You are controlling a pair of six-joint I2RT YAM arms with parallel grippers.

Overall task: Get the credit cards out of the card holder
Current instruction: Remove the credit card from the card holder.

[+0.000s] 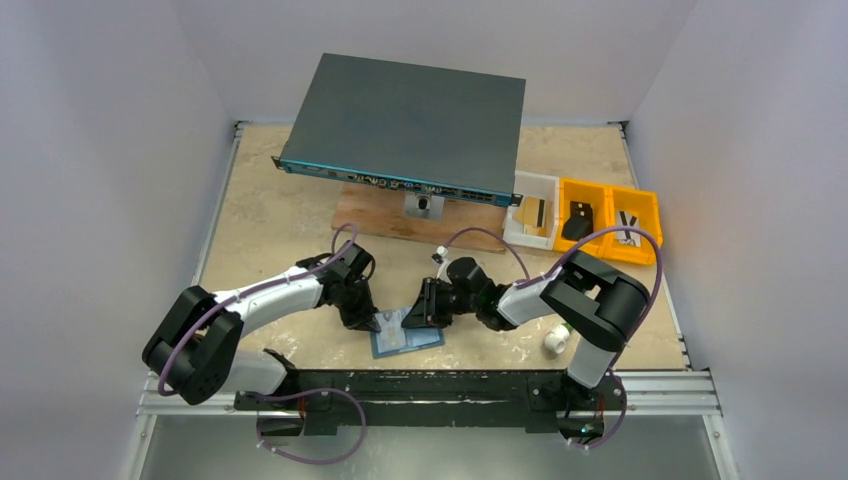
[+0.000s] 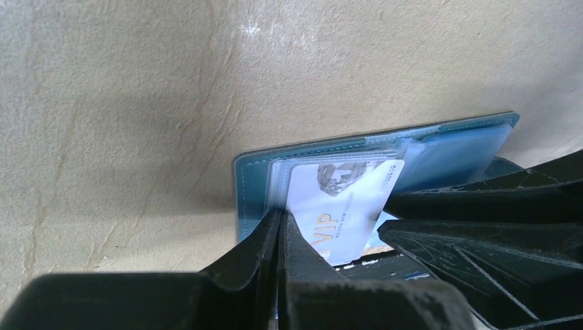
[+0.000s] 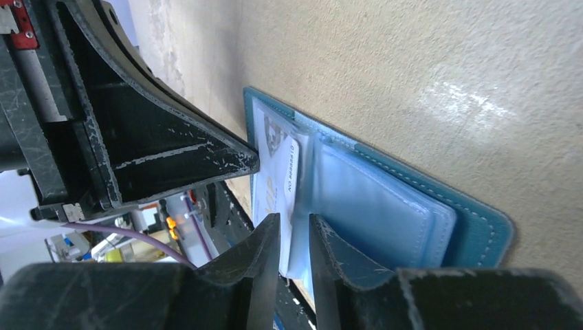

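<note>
The steel-blue card holder (image 1: 410,339) lies open and flat on the table near the front edge, between both grippers. A white credit card (image 2: 344,206) marked VIP sticks partway out of its clear inner slot. My left gripper (image 2: 280,218) is shut, and its joined tips press down on the card holder (image 2: 253,185) at the card's left edge. My right gripper (image 3: 293,227) has its jaws a narrow gap apart, astride the free edge of the card (image 3: 275,180) and the sleeve of the card holder (image 3: 385,206). In the top view the left gripper (image 1: 364,321) and right gripper (image 1: 416,314) face each other over it.
A large dark grey box (image 1: 410,120) rests on a wooden board (image 1: 380,225) at the back. A white bin (image 1: 533,190) and two yellow bins (image 1: 600,195) stand at the back right. A small white object (image 1: 555,342) lies by the right arm's base. The metal rail (image 1: 450,385) runs along the front.
</note>
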